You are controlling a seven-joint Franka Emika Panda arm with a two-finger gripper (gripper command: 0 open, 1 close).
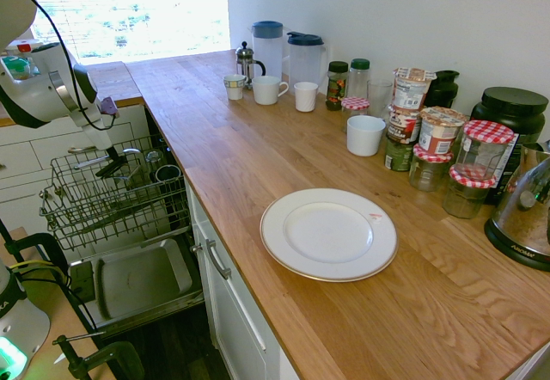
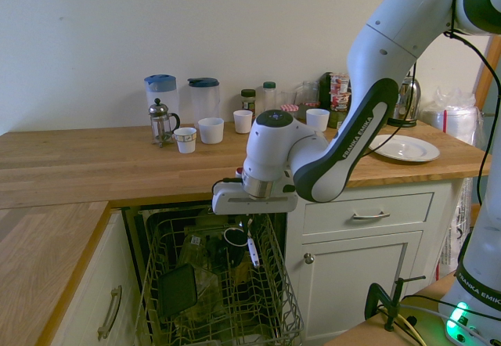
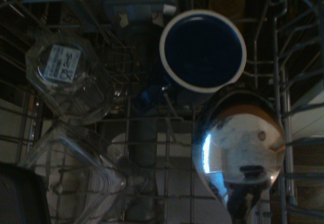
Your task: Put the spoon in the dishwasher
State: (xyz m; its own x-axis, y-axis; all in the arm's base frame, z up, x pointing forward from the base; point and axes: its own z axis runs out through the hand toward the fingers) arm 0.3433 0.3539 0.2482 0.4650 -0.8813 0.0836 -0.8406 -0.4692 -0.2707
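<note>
While clamped by its handle in the gripper [image 2: 249, 222], the spoon [image 2: 253, 250] hangs bowl-down just above the dishwasher [image 2: 221, 299] rack, fingers clenched on the handle; not yet resting on any wire

Seen from the wrist view, shiny spoon bowl [image 3: 238, 150] close to the lens, beside a dark blue mug [image 3: 203, 50] with a pale rim standing mouth-up in the rack, a clear glass jar [image 3: 68, 79] with a label further off, and a clear plastic container [image 3: 76, 178] near that

Best done, by judgement, by lowering straight into a free gap between wires, clear of the mug rim, keeping the spoon near upright so the bowl does not snag a tine, and releasing only once the bowl sits low enough not to topple out

Risk: spoon slipping through wide wire spacing or knocking the mug

Beyond the rack: open door panel [image 1: 137, 281] below, white plate [image 1: 328, 234] on the wooden worktop [image 1: 258, 156], well apart
</note>
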